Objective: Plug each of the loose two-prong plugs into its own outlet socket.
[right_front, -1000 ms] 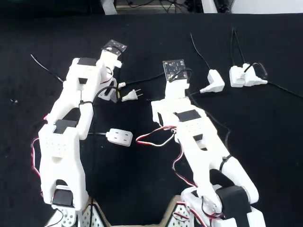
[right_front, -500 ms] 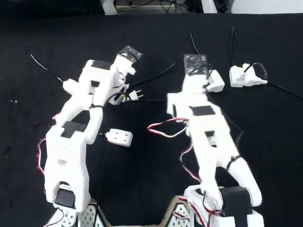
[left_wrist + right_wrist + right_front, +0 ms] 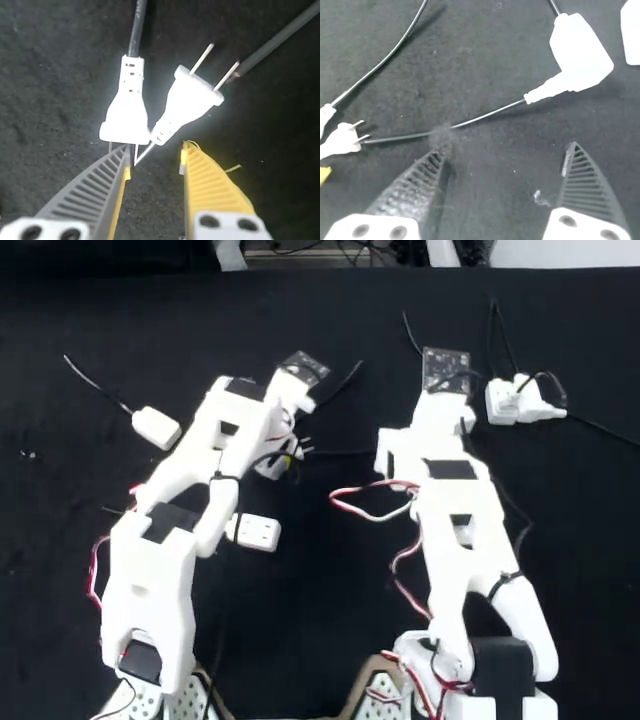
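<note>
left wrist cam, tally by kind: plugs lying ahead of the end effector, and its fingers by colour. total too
White two-prong plugs: 2
Grey fingers: 1
Yellow fingers: 1
Total: 4

The desk (image 3: pixel 45 75) is covered in black cloth, matt and faintly fuzzy, flecked with pale lint. The two-prong plug (image 3: pixel 190 102) and the second plug (image 3: pixel 126 110) beside it are smooth white moulded plastic with a soft sheen; their prongs (image 3: pixel 202 58) are bare bright metal. The cord (image 3: pixel 137 20) has a black, slightly glossy sheath, perhaps rubber. The left claw (image 3: pixel 156 149) has ribbed plastic fingers (image 3: pixel 210 185), grey and yellow; the right claw (image 3: pixel 506 150) is ribbed matt grey. The arm shells (image 3: pixel 150 570) are matt white plastic.
</note>
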Tool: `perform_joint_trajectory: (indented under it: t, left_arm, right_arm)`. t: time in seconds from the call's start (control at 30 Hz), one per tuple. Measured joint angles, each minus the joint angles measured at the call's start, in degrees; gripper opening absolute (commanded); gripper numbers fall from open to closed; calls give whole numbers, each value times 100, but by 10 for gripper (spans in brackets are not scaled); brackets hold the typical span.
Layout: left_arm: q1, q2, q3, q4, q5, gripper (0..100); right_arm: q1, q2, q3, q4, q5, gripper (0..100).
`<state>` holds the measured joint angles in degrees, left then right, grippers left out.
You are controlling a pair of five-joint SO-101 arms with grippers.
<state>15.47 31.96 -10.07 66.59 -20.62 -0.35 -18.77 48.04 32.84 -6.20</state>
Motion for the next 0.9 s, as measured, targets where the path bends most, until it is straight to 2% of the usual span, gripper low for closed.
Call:
perform_joint_trajectory:
  t: [0.13, 0.3, 0.43, 0.53, 0.9]
  left_arm:
    - [-9, -35, -44, 18, 9, 229]
    - [149, -105, -360, 712, -334, 227]
    - [79, -105, -738, 967, -466, 227]
    - [79, -97, -774, 932, -466, 227]
    - [387, 290, -774, -211, -193, 227]
  right_arm:
    - [0, 0, 0, 0, 0, 315]
    - [0, 0, 0, 0, 0, 315]
    - [0, 0, 0, 0, 0, 315]
    - [0, 0, 0, 0, 0, 315]
    - [0, 0, 0, 0, 0, 315]
